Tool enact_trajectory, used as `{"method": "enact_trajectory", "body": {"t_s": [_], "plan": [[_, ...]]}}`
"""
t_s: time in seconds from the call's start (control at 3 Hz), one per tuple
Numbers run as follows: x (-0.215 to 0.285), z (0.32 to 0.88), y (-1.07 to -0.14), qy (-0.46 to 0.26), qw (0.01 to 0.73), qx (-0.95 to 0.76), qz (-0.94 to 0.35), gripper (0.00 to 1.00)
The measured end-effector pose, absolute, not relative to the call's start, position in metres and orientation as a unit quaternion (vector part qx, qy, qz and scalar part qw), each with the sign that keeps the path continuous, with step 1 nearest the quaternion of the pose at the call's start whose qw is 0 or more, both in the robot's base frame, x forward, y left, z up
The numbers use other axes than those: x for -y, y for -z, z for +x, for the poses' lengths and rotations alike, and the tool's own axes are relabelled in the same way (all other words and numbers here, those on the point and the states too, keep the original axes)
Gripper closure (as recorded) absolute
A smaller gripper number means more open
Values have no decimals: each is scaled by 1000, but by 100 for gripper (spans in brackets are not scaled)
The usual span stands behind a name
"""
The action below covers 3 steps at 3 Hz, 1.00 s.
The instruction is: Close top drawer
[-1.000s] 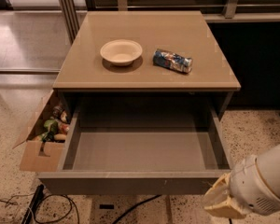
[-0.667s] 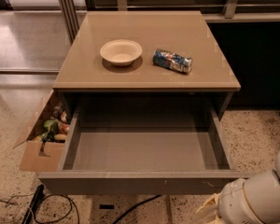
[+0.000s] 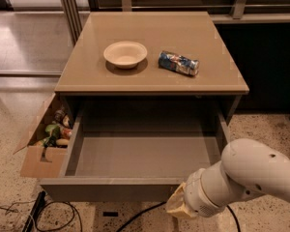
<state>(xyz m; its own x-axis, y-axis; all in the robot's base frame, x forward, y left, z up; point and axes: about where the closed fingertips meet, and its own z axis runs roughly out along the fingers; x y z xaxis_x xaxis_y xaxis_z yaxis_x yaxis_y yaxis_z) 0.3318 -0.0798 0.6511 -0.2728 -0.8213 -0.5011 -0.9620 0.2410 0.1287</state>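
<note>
The top drawer (image 3: 145, 153) of the tan cabinet is pulled wide open toward me. Its plain grey interior holds nothing. Its front panel (image 3: 111, 190) runs along the bottom of the view. My gripper (image 3: 176, 206) sits at the end of the white arm (image 3: 251, 175) that comes in from the lower right. It is low, right against the drawer's front panel near its right half.
A cream bowl (image 3: 125, 53) and a crushed blue can (image 3: 179, 63) lie on the cabinet top (image 3: 150, 79). A cardboard box of items (image 3: 46, 144) stands on the floor left of the drawer. Black cables (image 3: 63, 216) lie on the speckled floor below.
The arm has swung left and forward from the lower right corner, bringing the gripper up to the drawer's front panel. The drawer stays open.
</note>
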Motion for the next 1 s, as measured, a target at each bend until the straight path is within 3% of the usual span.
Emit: {"method": "enact_trajectory", "body": {"t_s": [0.33,1.0], "plan": [[77,334,-651,-207,168,-767,-584,81],[77,334,-651,-207,168,-767,-584,35]]}}
